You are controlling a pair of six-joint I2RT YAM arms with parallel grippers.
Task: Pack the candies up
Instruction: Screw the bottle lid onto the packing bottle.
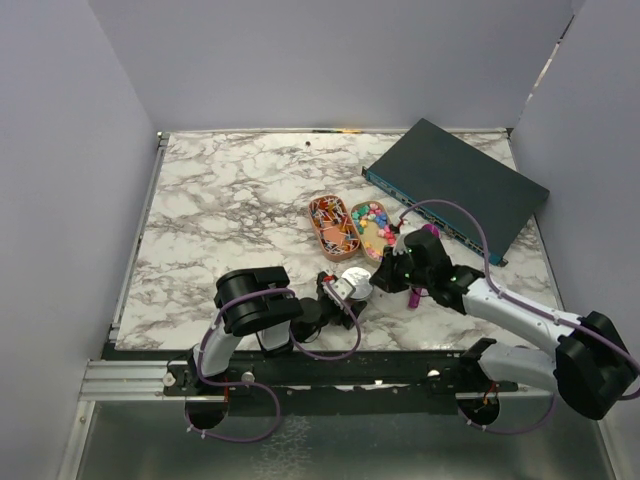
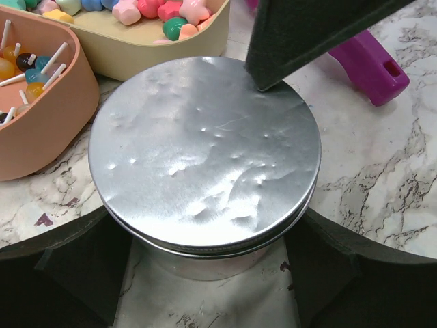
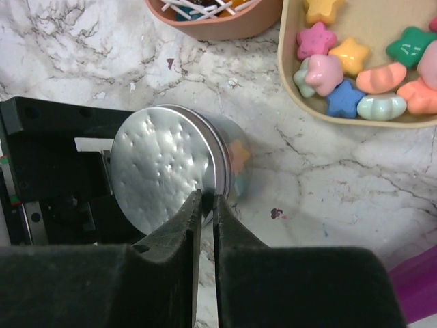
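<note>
1. White-and-grey marble tabletop [image 1: 220, 200], with plain pale walls around it.
2. The candies [image 3: 355, 68], chunky pastel stars and moons, lie in the beige oval tray [image 3: 285, 41], upper right of my right wrist view. I judge them light, hard and slippery, best nipped across the middle.
3. The salmon oval tray [image 2: 48, 130] at the left holds lollipops on thin sticks.
4. My left gripper [image 2: 205, 232] clasps the round clear jar [image 1: 356, 283], its dented silver lid [image 2: 205, 150] on.
5. My right gripper [image 3: 207, 198] is pressed almost together, tips at the lid's rim.
</note>
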